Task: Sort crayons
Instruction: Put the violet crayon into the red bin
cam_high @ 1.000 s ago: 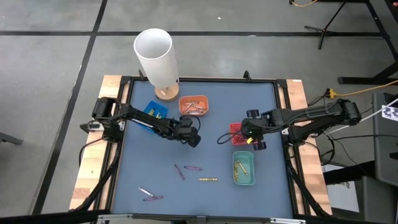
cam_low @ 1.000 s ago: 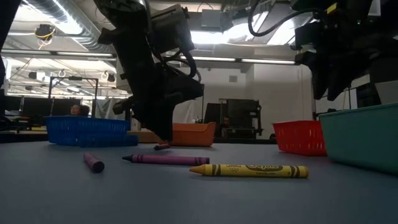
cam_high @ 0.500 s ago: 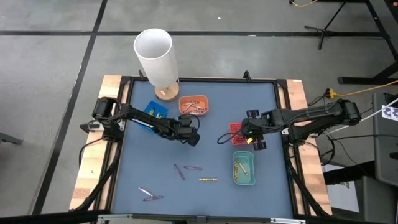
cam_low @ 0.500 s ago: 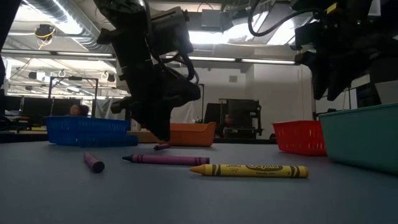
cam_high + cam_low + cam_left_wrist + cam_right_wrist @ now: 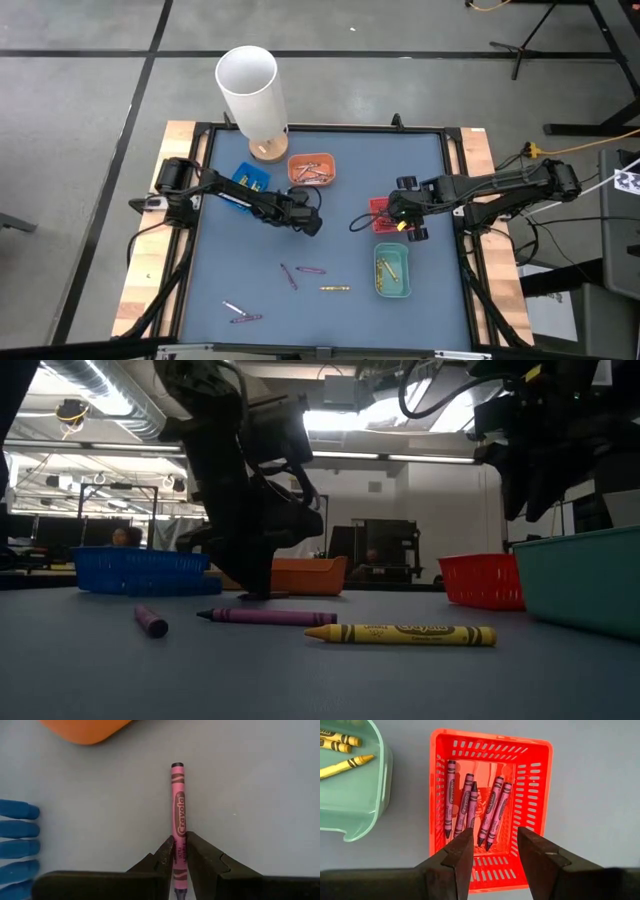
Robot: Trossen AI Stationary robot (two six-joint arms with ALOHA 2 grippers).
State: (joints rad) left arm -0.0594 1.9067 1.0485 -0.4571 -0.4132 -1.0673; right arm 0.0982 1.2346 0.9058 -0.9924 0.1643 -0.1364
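Observation:
A magenta crayon point(image 5: 178, 805) lies flat on the blue-grey table near the orange tray point(image 5: 311, 169). My left gripper point(image 5: 308, 224) is down at the table and shut on it; it also shows in the low view point(image 5: 250, 585). My right gripper point(image 5: 495, 845) is open and empty above the red tray point(image 5: 540, 780), which holds several magenta crayons point(image 5: 470, 805). Loose purple crayons point(image 5: 311, 269) and a yellow crayon point(image 5: 334, 288) lie nearer the front edge. The green tray point(image 5: 391, 271) holds yellow crayons. My left gripper pinches the magenta crayon between its two fingers on the wrapper near one end point(image 5: 179, 851). The fingers come from above, pointing down, and lie across the crayon. The crayon lies flat on the table, and most of its length sticks out past the fingers.
A tall white cylinder point(image 5: 250, 95) stands at the far edge beside the blue tray point(image 5: 247, 180). Two more crayons point(image 5: 240, 312) lie near the front left. In the low view a yellow crayon point(image 5: 400, 633) and a purple one point(image 5: 267, 616) lie in front of my left gripper.
My left gripper has gone down to the table, onto the crayon that lay under it. My right gripper has kept still above the red tray.

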